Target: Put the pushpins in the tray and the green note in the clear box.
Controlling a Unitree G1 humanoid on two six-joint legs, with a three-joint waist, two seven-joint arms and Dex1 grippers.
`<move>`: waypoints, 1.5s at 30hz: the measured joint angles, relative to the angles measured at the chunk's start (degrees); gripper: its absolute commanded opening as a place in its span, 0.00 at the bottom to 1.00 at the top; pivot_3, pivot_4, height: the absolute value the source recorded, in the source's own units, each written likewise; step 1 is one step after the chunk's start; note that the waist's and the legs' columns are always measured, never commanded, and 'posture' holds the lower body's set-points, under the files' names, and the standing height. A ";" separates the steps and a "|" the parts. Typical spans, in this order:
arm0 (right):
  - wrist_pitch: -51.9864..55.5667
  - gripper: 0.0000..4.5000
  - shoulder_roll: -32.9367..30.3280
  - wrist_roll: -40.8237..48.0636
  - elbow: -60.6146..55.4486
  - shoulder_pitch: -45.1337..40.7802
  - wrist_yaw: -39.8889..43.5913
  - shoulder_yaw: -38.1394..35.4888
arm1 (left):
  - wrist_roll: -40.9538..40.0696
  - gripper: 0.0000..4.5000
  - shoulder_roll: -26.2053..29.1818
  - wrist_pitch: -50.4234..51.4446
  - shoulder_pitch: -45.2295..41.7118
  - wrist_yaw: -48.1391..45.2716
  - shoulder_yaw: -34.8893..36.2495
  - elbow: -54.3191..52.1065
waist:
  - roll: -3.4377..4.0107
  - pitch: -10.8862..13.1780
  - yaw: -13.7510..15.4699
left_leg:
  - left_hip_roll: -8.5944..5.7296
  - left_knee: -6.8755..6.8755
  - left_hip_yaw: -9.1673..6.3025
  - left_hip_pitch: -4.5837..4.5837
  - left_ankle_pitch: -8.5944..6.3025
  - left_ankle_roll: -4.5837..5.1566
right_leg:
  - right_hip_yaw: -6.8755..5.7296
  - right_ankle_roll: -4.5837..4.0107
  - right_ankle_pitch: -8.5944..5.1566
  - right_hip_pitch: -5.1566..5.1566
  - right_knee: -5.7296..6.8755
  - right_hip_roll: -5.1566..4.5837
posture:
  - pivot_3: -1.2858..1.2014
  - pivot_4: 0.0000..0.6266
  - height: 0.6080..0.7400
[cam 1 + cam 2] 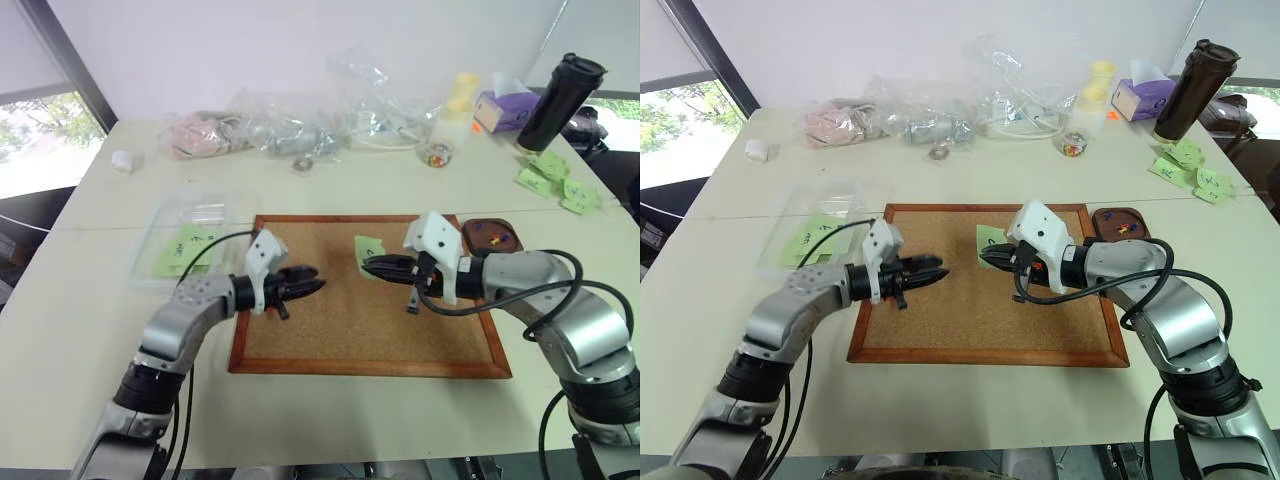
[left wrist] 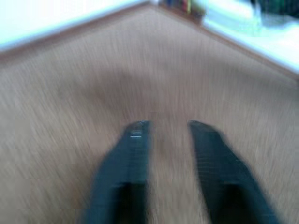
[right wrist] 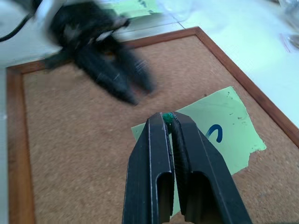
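Pale tabletop (image 1: 330,420) stretches under me, with a wood-framed corkboard (image 1: 330,330) lying at its centre and a clutter of clear plastic bags (image 1: 300,125) at twelve o'clock near the far wall. My right gripper (image 3: 168,117) has its jaws pressed together on a tiny green pushpin (image 3: 167,116), the head just peeking out between the tips. Directly beneath and just beyond those tips, the green note (image 3: 219,133) hangs from the pin, a blue scribble showing on it; from the head views it hangs toward twelve o'clock over the board, clear of the cork. The tray (image 1: 492,235) rests just off the board's corner at about two o'clock, touching the frame or nearly so, with a few coloured pins already inside, and it lies to the right of my right jaws, so that arm is clearly the nearer one for dropping this pin. My left gripper (image 1: 308,284) hovers over the board's nine o'clock side, jaws parted and empty. The clear box (image 1: 190,235) sits off the board at ten o'clock, nearer my left arm, with green notes already in it. I judge the note's trip will suit the left side.
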 measured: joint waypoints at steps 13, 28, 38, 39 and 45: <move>-4.62 0.00 -4.55 -2.33 -2.04 -1.05 4.60 4.58 | -12.43 0.87 -10.85 11.81 -6.97 6.48 6.45 2.01 | -0.14 0.08 0.02 | 0.01 0.03 0.00 -0.01 0.00 0.00 | -0.01 0.00 0.00 0.00 0.01 0.01 | 0.52 0.24 1.00; -5.99 0.00 -4.66 -4.11 -2.03 -4.06 5.27 5.73 | -15.69 0.76 -14.05 18.65 -6.87 11.47 6.81 3.68 | -0.15 0.09 0.06 | 0.00 0.03 0.00 -0.01 0.00 -0.01 | -0.01 0.00 0.00 0.00 0.00 0.00 | 0.52 0.24 1.00; -5.99 0.00 -4.96 -4.65 -2.03 -4.07 5.21 5.76 | -17.71 0.00 -14.78 20.22 -6.71 12.37 6.93 2.52 | -0.16 0.09 0.04 | 0.00 0.03 0.00 0.00 0.00 -0.01 | -0.01 0.00 0.00 0.00 0.00 0.00 | 0.52 0.24 1.00; -5.99 0.00 -5.05 -4.75 -2.03 -4.07 5.17 5.76 | -17.72 0.00 -14.29 20.20 -6.70 12.32 6.92 2.48 | -0.16 0.09 0.04 | 0.00 0.03 0.00 0.00 0.00 -0.01 | -0.01 0.00 0.00 0.00 0.00 0.00 | 0.52 0.24 1.00; -4.73 0.00 -5.92 -3.46 -1.44 -4.07 4.71 2.02 | -16.54 0.00 -9.39 18.04 -6.28 10.46 6.61 1.92 | -0.16 0.10 0.13 | -0.01 0.03 0.00 -0.01 0.01 -0.01 | -0.01 0.00 0.00 0.00 0.00 0.00 | 0.52 0.24 1.00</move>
